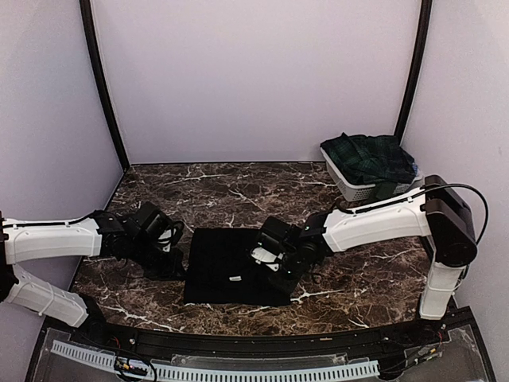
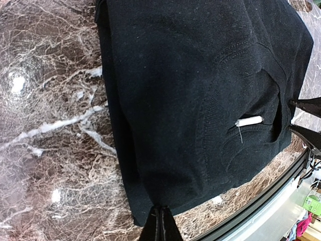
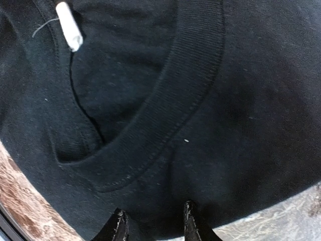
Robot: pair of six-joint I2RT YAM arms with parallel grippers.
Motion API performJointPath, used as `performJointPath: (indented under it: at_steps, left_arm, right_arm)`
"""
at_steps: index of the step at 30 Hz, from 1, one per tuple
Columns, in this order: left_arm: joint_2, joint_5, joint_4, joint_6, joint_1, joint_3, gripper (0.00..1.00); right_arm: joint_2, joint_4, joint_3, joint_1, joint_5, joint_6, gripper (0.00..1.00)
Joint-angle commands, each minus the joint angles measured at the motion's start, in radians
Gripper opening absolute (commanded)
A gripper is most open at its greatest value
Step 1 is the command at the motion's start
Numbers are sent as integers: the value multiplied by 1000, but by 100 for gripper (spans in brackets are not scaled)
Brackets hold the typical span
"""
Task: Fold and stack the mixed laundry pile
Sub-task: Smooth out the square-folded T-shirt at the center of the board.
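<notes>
Left pincer (image 2: 160,217): jaws pressed fully together, tip at the near corner of the plain black knit garment (image 1: 219,270). I cannot tell whether any hem is caught in it.

Right pincer (image 3: 154,215): jaws partway open. Both black fingers (image 3: 120,226) sit low over the black fabric, just below the ribbed neckband (image 3: 193,75). I see no fold gathered between them, so it has hold of nothing I can make out.

The black garment lies as a flat, roughly square fold on the dark brown, white-veined marble desk (image 1: 358,270), between the two arms and toward the near edge. A small white rolled tag (image 2: 249,121) with a thin thread sits inside the neck opening. From overhead, the left pincer is at the garment's left edge and the right pincer is over its right portion.

The dark green-and-navy tartan cloth (image 1: 370,155) is heaped in the white slatted plastic basket (image 1: 343,185) at the far right corner of the desk, well apart from the black piece.
</notes>
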Motion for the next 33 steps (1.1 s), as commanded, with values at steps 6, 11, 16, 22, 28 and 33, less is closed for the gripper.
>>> performJointPath:
  at_steps: [6,11,16,22,28,33]
  left_arm:
    - [1,8,5,-3,-4,-9,0]
    - [0,18,12,-10,-5,-12,0]
    - [-35,42,-10,-16,-5,2,0]
    - [-96,66,-84,-29,-5,20,0]
    - [-96,122,-81,-74,-6,-55,0]
    - [-50,128,-40,-92,-25,-121,0]
  right_arm:
    - [1,-5,-2,18,-41,-34,38]
    - [14,-21,6,20,-23,-38,21]
    - [-83,-60,29,20,-7,-34,0]
    - [-193,-74,4,16,-19,-14,0]
    - [-133,-66,-56,17,-60,-6,0]
    - [-60,-33,-83,17,-71,-8,0]
